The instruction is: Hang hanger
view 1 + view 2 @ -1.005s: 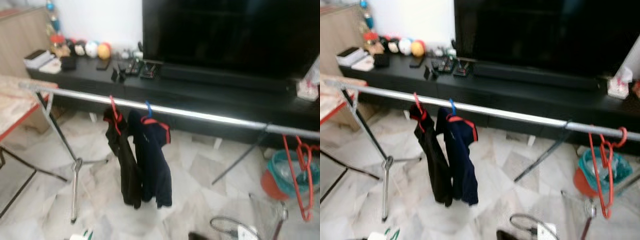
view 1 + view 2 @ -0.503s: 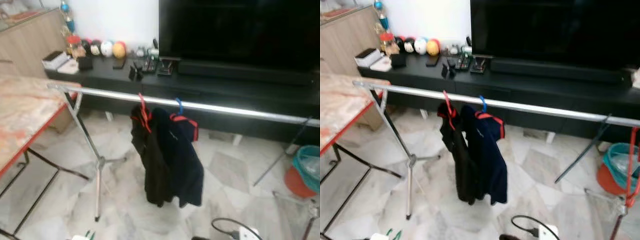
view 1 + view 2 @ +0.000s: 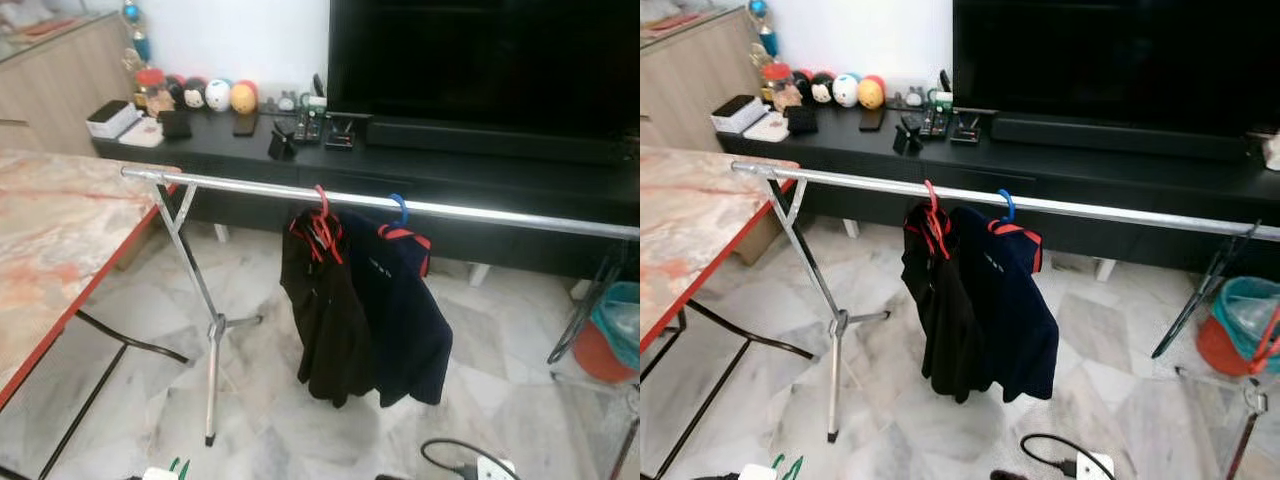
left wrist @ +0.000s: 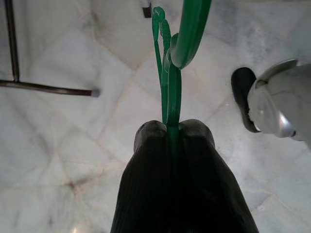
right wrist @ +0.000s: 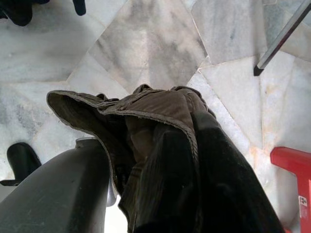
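Between the black fingers of my left gripper (image 4: pixel 172 127), which is shut, stands a green hanger (image 4: pixel 167 73), held over the marble floor; its tips peek in at the bottom of the left eye view. My right gripper (image 5: pixel 189 145) is shut on a brown garment (image 5: pixel 146 107) that drapes over its fingers. Ahead stands a silver clothes rail (image 3: pixel 250 188). A black garment (image 3: pixel 325 310) on a red hanger and a navy garment (image 3: pixel 410 320) on a blue hanger hang side by side near its middle.
A marble-topped table with a red edge (image 3: pixel 50 250) is at my left. Behind the rail are a black TV bench (image 3: pixel 450 170) and a large TV (image 3: pixel 480 50). A teal and orange basket (image 3: pixel 615 335) sits at right. A cable and power strip (image 3: pixel 480 465) lie on the floor.
The camera has swung to the left, so the rail and garments sit further right in the picture and the red hangers at the rail's right end have left it.
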Motion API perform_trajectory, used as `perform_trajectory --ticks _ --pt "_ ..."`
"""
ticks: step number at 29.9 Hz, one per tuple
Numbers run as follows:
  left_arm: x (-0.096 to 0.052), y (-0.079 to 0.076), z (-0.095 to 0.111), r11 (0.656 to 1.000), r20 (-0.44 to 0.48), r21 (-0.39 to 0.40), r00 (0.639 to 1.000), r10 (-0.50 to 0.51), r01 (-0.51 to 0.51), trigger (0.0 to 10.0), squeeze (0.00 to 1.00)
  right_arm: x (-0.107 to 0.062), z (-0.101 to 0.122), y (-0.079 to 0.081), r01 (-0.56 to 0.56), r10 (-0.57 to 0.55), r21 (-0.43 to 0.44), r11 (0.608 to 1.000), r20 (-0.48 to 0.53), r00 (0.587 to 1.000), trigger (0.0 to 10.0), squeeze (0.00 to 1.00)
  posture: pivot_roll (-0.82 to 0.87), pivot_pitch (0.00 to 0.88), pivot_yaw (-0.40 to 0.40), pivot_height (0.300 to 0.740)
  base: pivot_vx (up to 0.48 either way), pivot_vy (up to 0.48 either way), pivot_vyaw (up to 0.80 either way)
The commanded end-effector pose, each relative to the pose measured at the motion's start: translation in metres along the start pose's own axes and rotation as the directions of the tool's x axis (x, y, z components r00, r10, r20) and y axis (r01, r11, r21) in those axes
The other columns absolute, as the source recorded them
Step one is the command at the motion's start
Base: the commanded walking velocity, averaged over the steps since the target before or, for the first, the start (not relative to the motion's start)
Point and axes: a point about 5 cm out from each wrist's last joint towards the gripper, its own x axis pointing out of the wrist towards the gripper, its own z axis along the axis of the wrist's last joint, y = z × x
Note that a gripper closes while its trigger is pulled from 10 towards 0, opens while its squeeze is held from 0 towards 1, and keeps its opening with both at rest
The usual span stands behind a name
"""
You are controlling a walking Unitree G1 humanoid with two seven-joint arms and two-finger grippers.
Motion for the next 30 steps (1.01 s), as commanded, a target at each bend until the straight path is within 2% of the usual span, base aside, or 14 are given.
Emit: perform_trajectory --ticks 1,19,30 --pt "0.0001 -0.0007 0.0013 1.000 0.011 0.009 1.000 -0.005 0.005 10.0 0.00 0.0009 0.0050 -0.0011 0.003 -0.003 0.002 1.000 0.019 1.000 10.0 0.00 0.07 0.000 0.012 0.740 0.000 0.000 0.00" --pt "-0.0003 -0.0023 -0.0007 1.000 0.008 0.010 1.000 -0.016 0.016 10.0 0.00 0.0008 0.0048 -0.0012 0.005 -0.005 0.007 1.000 0.020 1.000 10.0 0.00 0.07 0.000 0.012 0.740 0.000 0.000 0.00" --pt "-0.0004 -0.0014 -0.0009 1.000 0.008 0.006 1.000 -0.016 0.016 10.0 0.00 0.0008 0.0051 -0.0015 0.008 -0.009 0.014 1.000 0.024 1.000 10.0 0.00 0.06 0.000 0.014 0.740 -0.276 0.000 0.00"
